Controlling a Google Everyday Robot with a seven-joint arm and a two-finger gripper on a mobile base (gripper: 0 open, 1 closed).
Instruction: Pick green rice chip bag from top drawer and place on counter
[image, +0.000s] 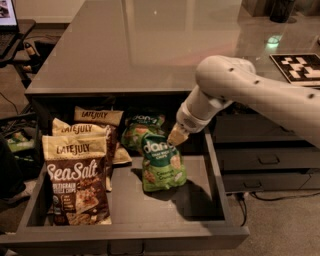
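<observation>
The green rice chip bag (161, 164), with its white "dang" logo, hangs nearly upright just above the floor of the open top drawer (165, 212), right of the middle. My gripper (176, 136) reaches down from the right and is shut on the bag's upper right corner. A twin green bag (141, 126) lies behind it at the back of the drawer. The grey glossy counter (140, 45) lies above and behind the drawer.
Three cream-and-brown Late July bags (75, 180) stand in the drawer's left half. Narrower grey drawers with recessed handles (267, 160) are on the right under my arm. A black-and-white marker board (300, 67) lies on the counter's right side. Cables and clutter sit on the floor at left.
</observation>
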